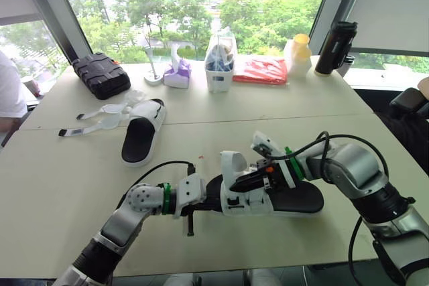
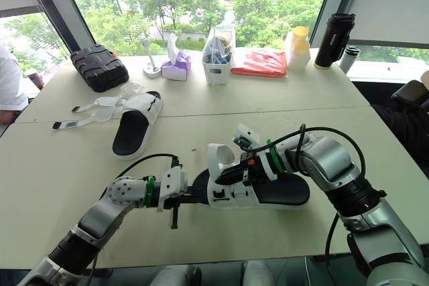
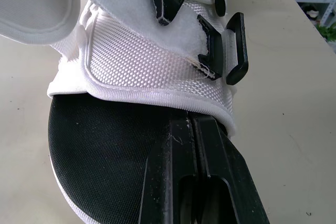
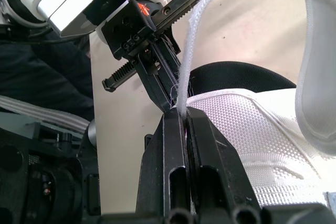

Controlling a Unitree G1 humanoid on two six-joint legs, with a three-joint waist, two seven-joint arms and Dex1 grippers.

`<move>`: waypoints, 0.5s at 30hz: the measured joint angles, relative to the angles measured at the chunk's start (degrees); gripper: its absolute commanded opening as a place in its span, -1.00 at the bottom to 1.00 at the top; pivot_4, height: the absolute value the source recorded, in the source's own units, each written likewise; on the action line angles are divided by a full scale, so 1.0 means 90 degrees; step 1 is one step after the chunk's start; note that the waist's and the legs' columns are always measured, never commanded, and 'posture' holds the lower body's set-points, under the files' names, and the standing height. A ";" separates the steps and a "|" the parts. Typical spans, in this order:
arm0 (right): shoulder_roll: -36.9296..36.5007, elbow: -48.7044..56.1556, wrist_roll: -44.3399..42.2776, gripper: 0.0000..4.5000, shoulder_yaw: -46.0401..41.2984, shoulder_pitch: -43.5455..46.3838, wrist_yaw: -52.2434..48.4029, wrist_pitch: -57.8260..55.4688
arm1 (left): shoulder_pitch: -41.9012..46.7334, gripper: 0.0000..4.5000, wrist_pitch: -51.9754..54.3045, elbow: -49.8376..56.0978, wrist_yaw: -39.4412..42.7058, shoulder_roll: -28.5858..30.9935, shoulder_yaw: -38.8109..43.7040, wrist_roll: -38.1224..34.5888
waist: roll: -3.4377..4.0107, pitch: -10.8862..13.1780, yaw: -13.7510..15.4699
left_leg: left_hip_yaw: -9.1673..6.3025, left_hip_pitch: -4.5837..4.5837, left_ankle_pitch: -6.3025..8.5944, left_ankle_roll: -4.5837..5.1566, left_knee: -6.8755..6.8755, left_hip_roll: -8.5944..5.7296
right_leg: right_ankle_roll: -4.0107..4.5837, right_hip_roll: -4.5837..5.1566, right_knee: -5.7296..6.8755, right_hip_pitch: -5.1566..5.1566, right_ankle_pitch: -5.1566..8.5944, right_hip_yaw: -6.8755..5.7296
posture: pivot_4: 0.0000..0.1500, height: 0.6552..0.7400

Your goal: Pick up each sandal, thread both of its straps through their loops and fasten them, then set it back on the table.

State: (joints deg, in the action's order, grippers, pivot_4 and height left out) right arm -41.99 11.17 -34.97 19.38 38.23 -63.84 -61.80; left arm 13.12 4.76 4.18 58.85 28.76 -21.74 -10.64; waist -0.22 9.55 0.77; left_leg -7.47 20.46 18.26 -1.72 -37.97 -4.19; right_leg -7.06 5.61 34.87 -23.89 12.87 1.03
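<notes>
One black-soled sandal (image 1: 298, 199) with white mesh straps lies near the table's front edge, held by both grippers. My left gripper (image 1: 213, 199) is shut on the end of its black sole (image 3: 105, 150). Over the upper, my right gripper (image 1: 236, 184) is shut on a white strap (image 4: 195, 35), pinching its edge beside the black loops (image 3: 231, 48). A second strap flap (image 1: 234, 165) stands up, unfastened. The other sandal (image 1: 142, 132) rests at the back left with its loose straps (image 1: 100, 117) spread on the table.
Along the window edge stand a black case (image 1: 100, 75), a tissue box (image 1: 177, 72), a white bag (image 1: 220, 65), a red packet (image 1: 261, 70), a yellow-lidded bottle (image 1: 299, 55) and a black flask (image 1: 334, 48). A person's white sleeve (image 1: 8, 92) shows at far left.
</notes>
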 measured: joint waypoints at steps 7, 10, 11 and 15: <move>-0.0190 0.0128 -0.0140 -0.64 -0.0060 0.0001 -0.0209 -0.0163 | 0.0000 -1.00 0.0000 0.0004 0.0000 0.0000 -0.0001 0.0000 | 0.0000 0.0000 0.0002 | 0.0000 0.0001 0.0000 0.0000 0.0000 0.0000 | 0.0000 0.0000 -0.0001 0.0000 0.0000 0.0000 | 1.00 1.00; -0.0213 0.0241 -0.0260 0.00 -0.0082 0.0001 -0.0278 -0.0264 | 0.0000 -1.00 0.0000 0.0003 -0.0003 0.0000 -0.0001 0.0000 | 0.0000 0.0000 0.0001 | 0.0000 0.0001 0.0000 0.0000 0.0000 0.0000 | 0.0000 0.0000 -0.0001 0.0000 0.0000 0.0000 | 1.00 1.00; -0.0201 0.0243 -0.0283 0.00 -0.0098 0.0001 -0.0264 -0.0312 | 0.0000 -1.00 0.0000 0.0003 -0.0008 0.0000 -0.0001 0.0000 | 0.0000 0.0000 0.0001 | 0.0000 0.0001 0.0000 0.0000 0.0000 0.0000 | 0.0000 0.0000 -0.0002 0.0000 0.0000 0.0000 | 1.00 1.00; 0.0044 0.0080 -0.0523 0.00 -0.0436 0.0143 -0.0043 -0.0751 | 0.0000 -1.00 0.0000 0.0003 -0.0011 0.0005 0.0000 0.0001 | 0.0000 0.0000 0.0002 | 0.0000 0.0001 0.0000 0.0000 0.0000 0.0000 | 0.0000 0.0000 -0.0003 0.0000 0.0000 0.0000 | 1.00 1.00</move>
State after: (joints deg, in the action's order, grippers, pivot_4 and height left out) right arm -41.59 11.89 -39.68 15.46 39.52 -64.23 -68.56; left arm 13.12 4.76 4.21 58.75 28.80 -21.74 -10.63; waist -0.22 9.55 0.79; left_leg -7.47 20.48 18.26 -1.72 -37.96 -4.18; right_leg -7.06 5.61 34.84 -23.89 12.87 1.03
